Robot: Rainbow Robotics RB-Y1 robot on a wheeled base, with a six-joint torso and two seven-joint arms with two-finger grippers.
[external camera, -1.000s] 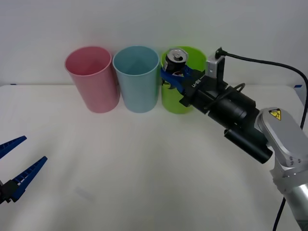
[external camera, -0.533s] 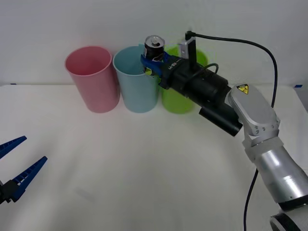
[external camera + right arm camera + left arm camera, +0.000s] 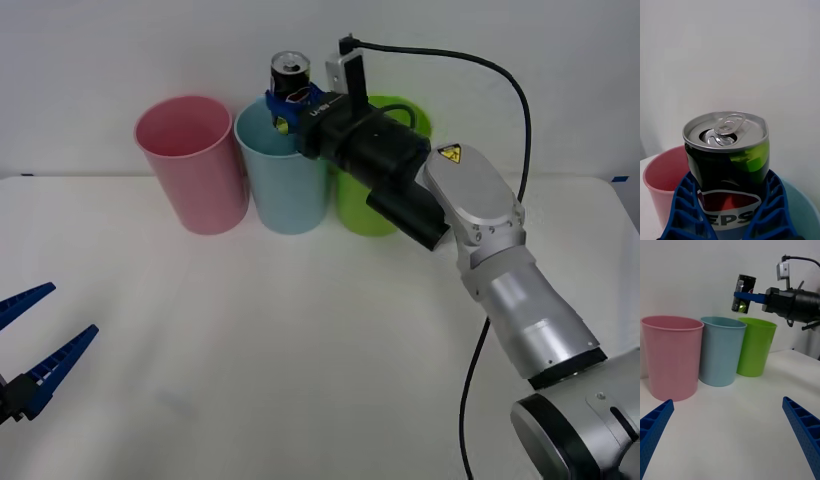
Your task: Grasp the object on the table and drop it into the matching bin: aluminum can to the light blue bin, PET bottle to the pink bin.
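You see the right gripper [image 3: 289,104] clamped on the aluminum can [image 3: 290,77] above the light blue bin [image 3: 285,165] at the table's [image 3: 300,350] far edge, while the left gripper [image 3: 35,350] hangs apart near the left edge.

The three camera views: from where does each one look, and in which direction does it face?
Front view: from above the arms, facing forward and down at the table; it shows the right gripper holding the aluminum can over the light blue bin, and the open left gripper low at the left.
Right wrist view: from the right wrist, along its fingers clamping the can, with the pink bin beyond.
Left wrist view: from the left wrist near the table, facing the bins and the lime green bin.
All views share the can.
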